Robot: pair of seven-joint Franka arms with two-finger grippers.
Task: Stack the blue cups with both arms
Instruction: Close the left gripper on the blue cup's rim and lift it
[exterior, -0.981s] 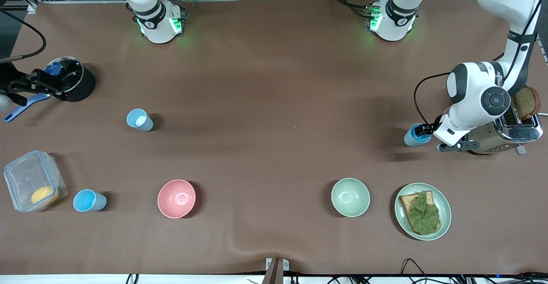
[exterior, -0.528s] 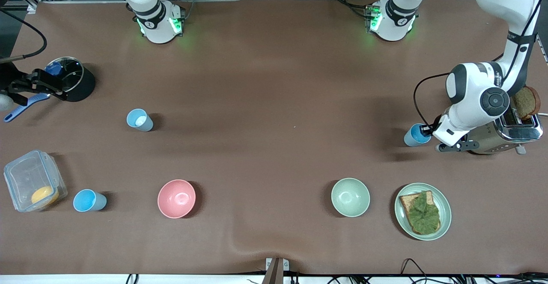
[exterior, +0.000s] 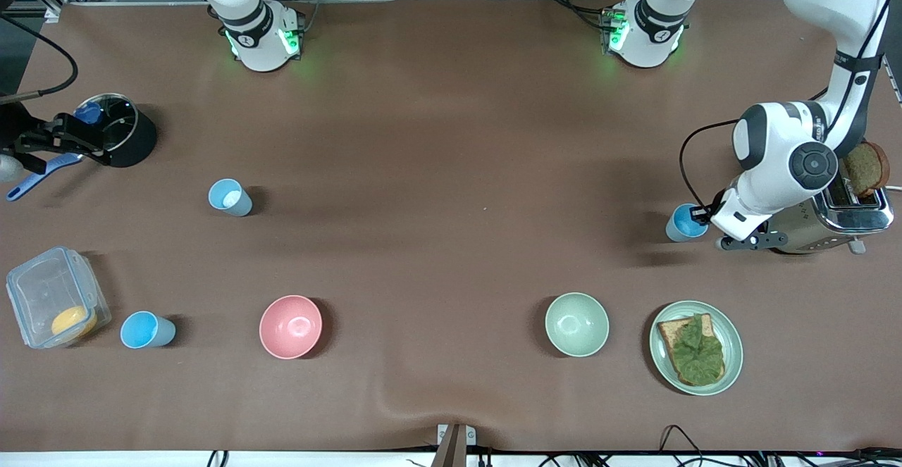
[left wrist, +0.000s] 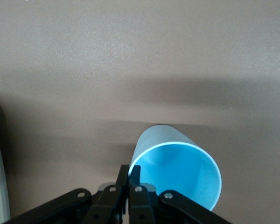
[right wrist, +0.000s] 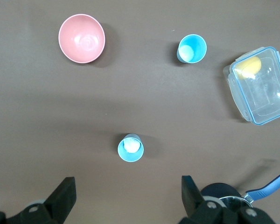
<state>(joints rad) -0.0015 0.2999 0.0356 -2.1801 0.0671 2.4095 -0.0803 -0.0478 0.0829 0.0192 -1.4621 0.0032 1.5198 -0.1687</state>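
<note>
My left gripper point(exterior: 701, 212) is shut on the rim of a sky-blue cup point(exterior: 682, 223) beside the toaster, at the left arm's end of the table. In the left wrist view the fingers point(left wrist: 129, 173) pinch the wall of this cup point(left wrist: 177, 170), one inside and one outside. A pale blue cup with a whitish inside point(exterior: 229, 197) point(right wrist: 130, 147) stands toward the right arm's end. A brighter blue cup point(exterior: 144, 329) point(right wrist: 192, 48) stands nearer the front camera, beside the clear box. My right gripper point(exterior: 84, 144) point(right wrist: 128, 200) is open and empty, high beside the black pot.
A pink bowl point(exterior: 290, 326) point(right wrist: 81, 38) and a pale green bowl point(exterior: 576, 324) stand near the front. A plate with toast and lettuce point(exterior: 695, 347), a toaster point(exterior: 838, 217), a black pot point(exterior: 127, 139) and a clear box point(exterior: 53, 298) point(right wrist: 259, 84) ring the table.
My left arm has shifted very slightly and its gripper has closed on the cup. The right arm has not moved.
</note>
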